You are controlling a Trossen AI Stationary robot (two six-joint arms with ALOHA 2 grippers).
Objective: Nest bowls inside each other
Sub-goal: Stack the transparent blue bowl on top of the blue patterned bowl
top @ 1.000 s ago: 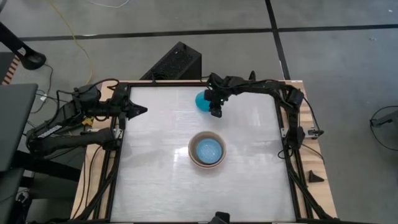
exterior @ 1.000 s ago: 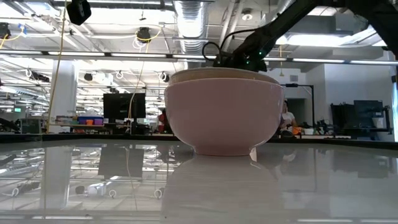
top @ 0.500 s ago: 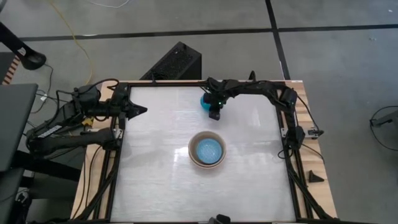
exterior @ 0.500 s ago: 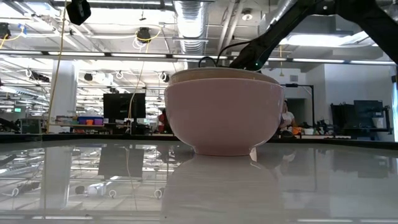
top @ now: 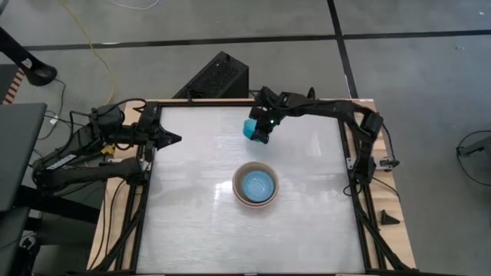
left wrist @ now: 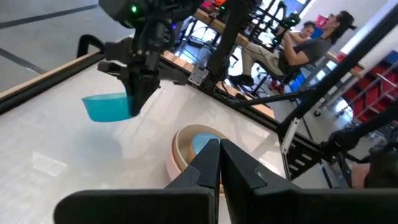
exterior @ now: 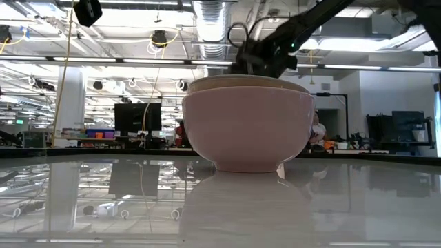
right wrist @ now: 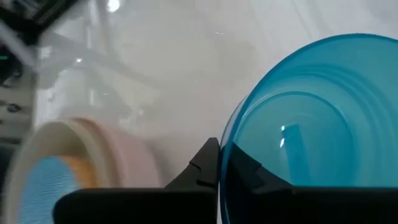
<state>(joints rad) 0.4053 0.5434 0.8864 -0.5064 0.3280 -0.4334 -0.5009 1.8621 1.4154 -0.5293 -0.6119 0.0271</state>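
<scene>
The small teal bowl [top: 250, 129] hangs above the far middle of the table, and my right gripper [top: 263, 132] is shut on it; the left wrist view shows the teal bowl [left wrist: 109, 107] under that gripper [left wrist: 138, 93]. At the table's middle stands a stack of bowls [top: 255, 184]: a pale pink bowl [exterior: 244, 131] outside, a grey-beige one in it, a light blue one [top: 257, 184] innermost. My left gripper [top: 175, 139] waits shut near the table's left edge, holding nothing. My right gripper pinches the teal bowl's rim [right wrist: 225, 155], with one finger inside the bowl and one outside its wall. The fingers come slanting down from above on the bowl's right side. The bowl hangs beside them, its opening up, clear of the table.
The table's wooden frame [top: 360, 192] and black rails run along both sides. A black box [top: 219, 77] stands on the floor beyond the far edge. In the left wrist view, people [left wrist: 311, 43] sit beyond the table.
My right gripper has shut on the teal bowl's rim, rolled its wrist and risen. The teal bowl has left the table and now hangs from the fingers. The stack has stayed where it was.
</scene>
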